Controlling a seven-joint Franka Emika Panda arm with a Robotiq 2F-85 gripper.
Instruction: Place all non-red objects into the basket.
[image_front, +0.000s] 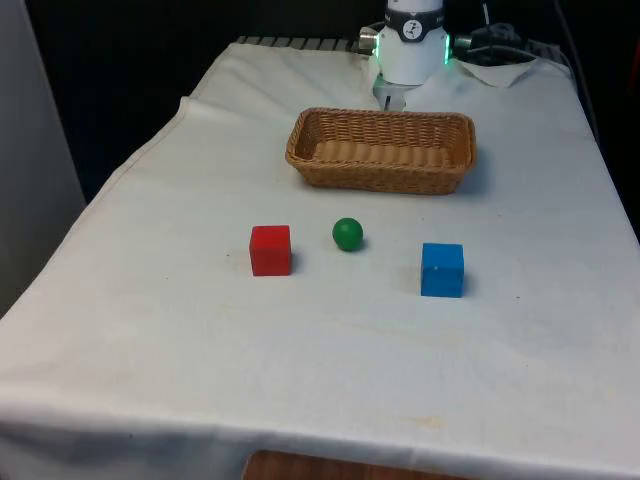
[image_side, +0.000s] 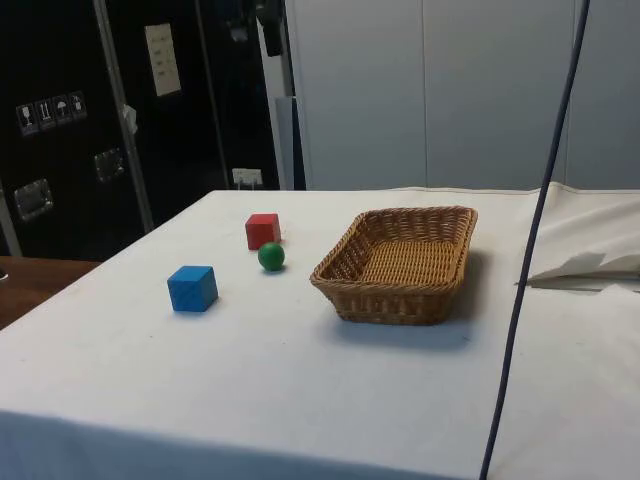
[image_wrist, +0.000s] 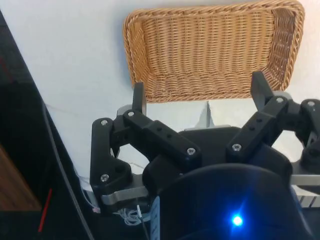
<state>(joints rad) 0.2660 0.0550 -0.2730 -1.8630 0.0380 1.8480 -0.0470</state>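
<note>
A: Start with the front view. What is on the cloth (image_front: 200, 350)?

B: A wicker basket (image_front: 381, 176), oblong with rounded corners, woven in tan cane with ribbed walls. It sits toward the far end of the table, and what I can see of its inside holds nothing. Nearer the camera are three small things in a loose row: a red cube (image_front: 270, 250) toward the front view's left, a green ball (image_front: 347, 234) in the middle, and a blue cube (image_front: 442, 269) toward the front view's right. All are apart from each other and from the basket.

A: Their surfaces?

B: The cubes look matte with crisp edges; the ball is smooth and round. The cloth is white and faintly creased.

A: And the side view?

B: The same basket (image_side: 400, 262) shows its open weave and a thicker braided rim; its floor is bare. The blue cube (image_side: 192, 288) lies nearest this camera, the green ball (image_side: 271, 257) just beside the red cube (image_side: 262, 231), and all three are on the cloth, outside the basket. A dark cable cuts across the picture in front of the table.

A: The wrist view?

B: The gripper (image_wrist: 200, 97) hangs above the table near the basket (image_wrist: 212, 50), its black fingers (image_wrist: 139, 99) spread wide apart with nothing between them. Both ends of the basket are within the frame. The fingertips are partly hidden behind the gripper's own linkages.
</note>
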